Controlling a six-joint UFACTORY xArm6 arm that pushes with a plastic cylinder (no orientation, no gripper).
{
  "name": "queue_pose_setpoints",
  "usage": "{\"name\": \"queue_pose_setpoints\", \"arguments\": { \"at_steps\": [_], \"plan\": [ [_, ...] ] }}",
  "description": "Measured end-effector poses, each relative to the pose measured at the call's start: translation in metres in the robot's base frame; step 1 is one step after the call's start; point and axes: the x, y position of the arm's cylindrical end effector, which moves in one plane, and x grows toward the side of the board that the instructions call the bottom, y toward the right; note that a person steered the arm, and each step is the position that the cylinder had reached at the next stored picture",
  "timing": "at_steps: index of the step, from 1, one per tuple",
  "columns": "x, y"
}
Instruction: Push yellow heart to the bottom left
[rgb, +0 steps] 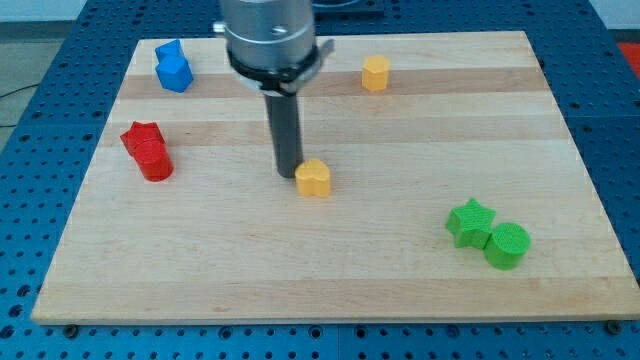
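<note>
The yellow heart (314, 178) lies near the middle of the wooden board (250, 270). My tip (289, 173) stands right against the heart's left side, touching or nearly touching it. The rod rises from there to the arm's grey body at the view's top. The board's bottom left corner is far from the heart, down and to the view's left.
Two red blocks (148, 150) sit touching at the view's left. A blue block (173, 67) is at the top left. A yellow hexagon (375, 73) is at the top, right of the arm. A green star (469, 222) and green cylinder (506, 245) touch at the lower right.
</note>
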Motion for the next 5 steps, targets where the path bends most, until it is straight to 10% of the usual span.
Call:
{"name": "queue_pose_setpoints", "arguments": {
  "at_steps": [4, 5],
  "plan": [
    [0.044, 0.026],
    [-0.001, 0.045]
  ]
}}
